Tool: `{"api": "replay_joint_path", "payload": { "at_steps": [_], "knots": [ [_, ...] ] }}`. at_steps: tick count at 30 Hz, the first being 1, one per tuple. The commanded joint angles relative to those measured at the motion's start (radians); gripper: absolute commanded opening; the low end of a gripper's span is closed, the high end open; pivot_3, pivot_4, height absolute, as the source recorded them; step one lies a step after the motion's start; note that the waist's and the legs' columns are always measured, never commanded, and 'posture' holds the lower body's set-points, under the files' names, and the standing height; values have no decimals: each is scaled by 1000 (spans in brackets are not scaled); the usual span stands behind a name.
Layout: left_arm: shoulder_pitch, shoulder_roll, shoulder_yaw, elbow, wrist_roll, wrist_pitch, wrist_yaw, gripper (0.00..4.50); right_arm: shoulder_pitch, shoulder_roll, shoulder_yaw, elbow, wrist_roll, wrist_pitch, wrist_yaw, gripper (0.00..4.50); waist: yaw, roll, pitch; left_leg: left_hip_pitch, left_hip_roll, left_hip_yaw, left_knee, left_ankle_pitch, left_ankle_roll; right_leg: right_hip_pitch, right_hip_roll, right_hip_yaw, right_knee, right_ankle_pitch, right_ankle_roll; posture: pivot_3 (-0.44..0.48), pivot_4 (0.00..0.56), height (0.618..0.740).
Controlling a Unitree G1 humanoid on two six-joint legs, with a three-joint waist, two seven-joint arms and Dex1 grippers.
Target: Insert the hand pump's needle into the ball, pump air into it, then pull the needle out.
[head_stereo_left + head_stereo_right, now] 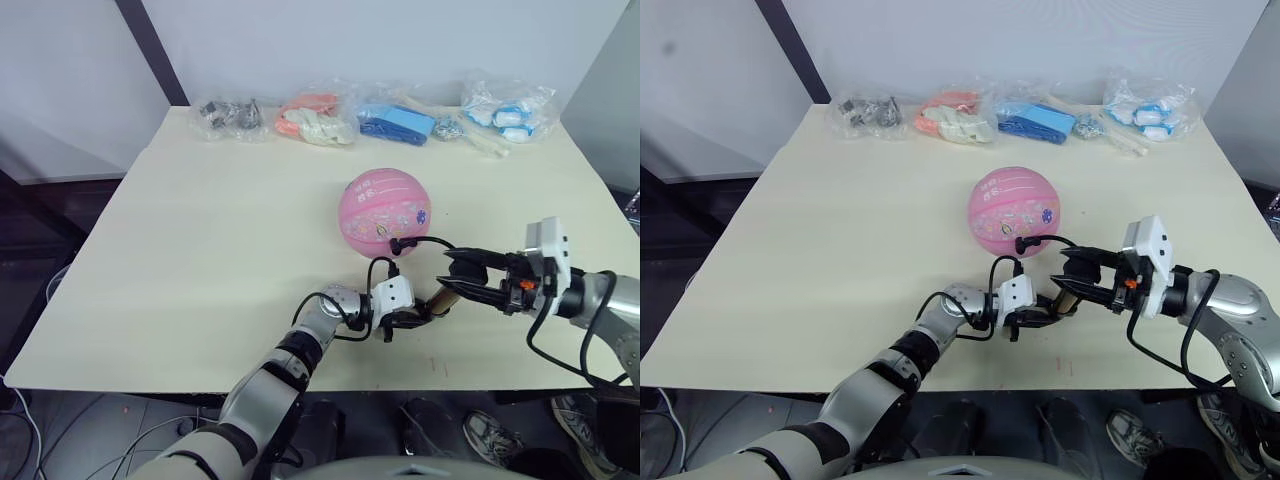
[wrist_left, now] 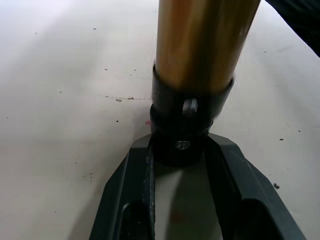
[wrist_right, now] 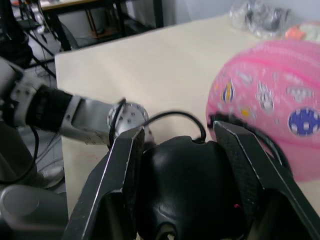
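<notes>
Pink ball [image 1: 384, 212] with cartoon prints, no legible writing, sat mid-bench [image 1: 200, 240], hose fitting at its near side. Left gripper [image 2: 180, 165] clamped the hand pump [image 1: 440, 298]'s black base cap; right gripper [image 3: 182, 165] clenched its black T-handle.

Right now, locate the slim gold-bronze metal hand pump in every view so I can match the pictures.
Left eye view: the gold-bronze hand pump lies low on the table, between the two grippers.
Right eye view: same spot, just below the pink ball.
Left wrist view: its black end cap sits between the left gripper fingers.
Right wrist view: its black handle sits between the right gripper fingers.
Shared landmark: the pink ball.
</notes>
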Motion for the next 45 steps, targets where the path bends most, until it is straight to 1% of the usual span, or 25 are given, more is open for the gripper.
{"api": "replay_joint_path", "payload": {
  "at_steps": [1, 4, 8, 12, 17, 20, 24, 28, 31, 36, 39, 45],
  "knots": [
    [32, 9, -23, 53, 30, 29, -14, 1043, -19, 6, -16, -15, 57, 46, 8, 1753, 0, 0, 0, 0, 0, 0, 0, 0, 0, 0, 0, 0, 0, 0, 0, 0, 150, 740],
    [28, 8, -22, 59, 31, 28, -13, 1043, -68, -9, -78, -33, 126, 79, 17, 1753, 0, 0, 1, -1, 0, 0, 0, 0, 0, 0, 0, 0, 0, 0, 0, 0, 150, 740],
    [24, 6, -21, 65, 32, 27, -12, 1043, -167, -56, -177, -42, 234, 155, -7, 1753, 1, 1, 2, -1, 0, 0, 0, 0, 0, -1, -1, 1, 0, 0, 0, 0, 150, 740],
    [25, 5, -22, 68, 34, 24, -10, 1043, -225, -119, -268, -51, 349, 230, -28, 1753, 2, 1, 2, -2, 0, -1, 0, 0, 0, -1, -1, -1, 0, 0, 0, 0, 150, 740],
    [28, 4, -24, 68, 35, 21, -10, 1043, -285, -218, -380, -22, 494, 315, -52, 1753, 2, 2, 2, -3, 0, 0, 0, 0, 0, -1, -2, -1, -1, 0, 0, 0, 150, 740],
    [29, 4, -26, 67, 35, 20, -12, 1043, -340, -260, -414, 5, 568, 350, -76, 1753, 2, 2, 2, -3, 0, 0, 0, 0, 0, -1, -2, -1, -1, 0, 0, 0, 150, 740],
    [30, 4, -28, 66, 37, 19, -14, 1043, -393, -293, -424, 32, 627, 382, -98, 1753, 3, 2, 3, -4, 0, -1, 0, 0, 0, -2, -2, -1, -1, 0, 0, 0, 150, 740],
    [29, 4, -28, 66, 36, 18, -15, 1043, -382, -300, -401, 30, 600, 398, -82, 1753, 4, 2, 3, -9, -1, 0, 0, 0, 0, -7, -2, -1, -1, 0, 0, 0, 150, 740],
    [28, 5, -27, 66, 36, 19, -15, 1043, -303, -280, -337, -14, 484, 361, -39, 1753, 4, 3, 3, -11, -1, 0, 0, 0, 0, -9, -2, -1, -1, 0, 0, 0, 150, 740],
    [26, 5, -26, 64, 36, 21, -16, 1043, -196, -211, -233, -51, 342, 273, -17, 1753, 1, 2, 2, -8, 0, 0, 1, 0, 0, -6, -2, -1, 0, 0, 0, 0, 150, 740],
    [26, 7, -25, 61, 35, 23, -15, 1043, -129, -167, -160, -58, 246, 207, -1, 1753, 0, 1, 1, -1, 0, 0, 0, 0, 0, 0, -1, -1, -1, 0, 1, 0, 150, 740],
    [28, 8, -23, 56, 36, 26, -15, 1043, -36, -77, -25, -38, 85, 90, 5, 1753, -1, 0, 0, 0, 0, 0, 0, 0, 0, 1, 0, -1, -1, 0, 0, 0, 150, 740]
  ]
}}
